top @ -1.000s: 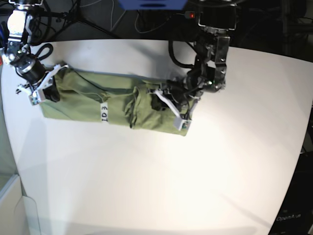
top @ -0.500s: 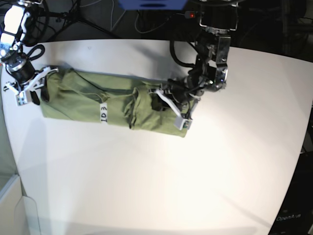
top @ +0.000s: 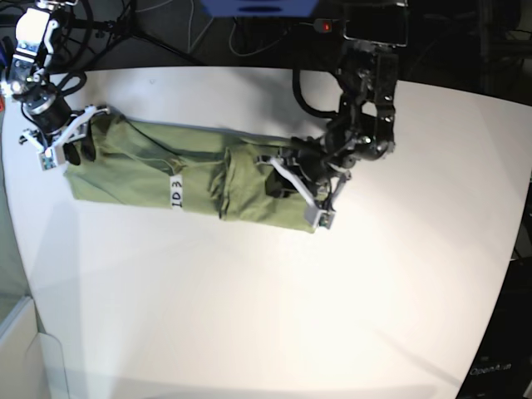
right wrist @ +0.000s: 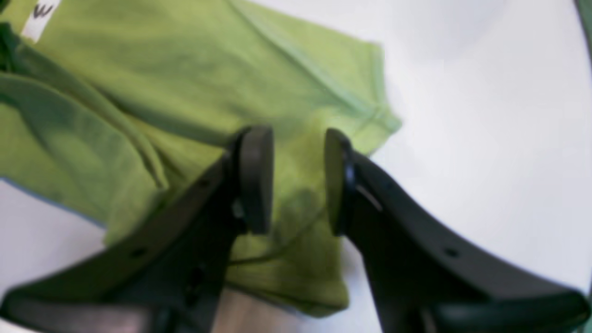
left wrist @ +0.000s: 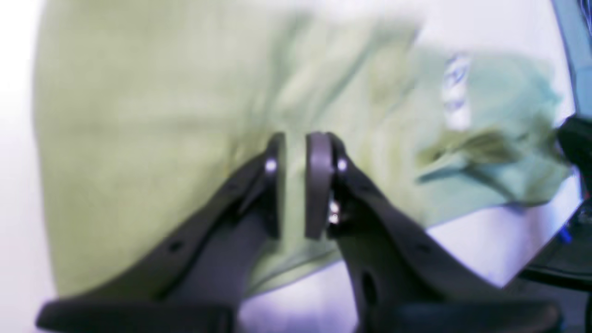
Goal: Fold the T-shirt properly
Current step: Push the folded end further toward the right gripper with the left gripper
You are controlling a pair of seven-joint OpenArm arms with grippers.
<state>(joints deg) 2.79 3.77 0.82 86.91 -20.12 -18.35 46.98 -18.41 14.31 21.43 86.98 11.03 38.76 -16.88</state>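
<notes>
The green T-shirt [top: 150, 170] lies on the white table [top: 274, 316] as a long folded strip, with its white label [top: 176, 193] facing up. My right gripper [top: 66, 152] hangs open over the strip's left end. In the right wrist view its jaws [right wrist: 296, 180] stand apart above a sleeve corner [right wrist: 370, 111], with nothing between them. My left gripper [top: 320, 208] sits at the strip's right end. In the blurred left wrist view its jaws [left wrist: 296, 185] leave only a narrow slit with green cloth [left wrist: 138, 138] showing in it. Whether it pinches cloth I cannot tell.
The table's far edge curves behind both arms, with dark cables and stands [top: 166, 33] and a blue object [top: 258, 7] beyond it. A pale bin [top: 17, 349] stands off the front left. Bare tabletop fills the front half.
My right gripper has opened, let go of the shirt's left end and drawn back a little. My left arm has shifted slightly right and forward; the shirt lies as before.
</notes>
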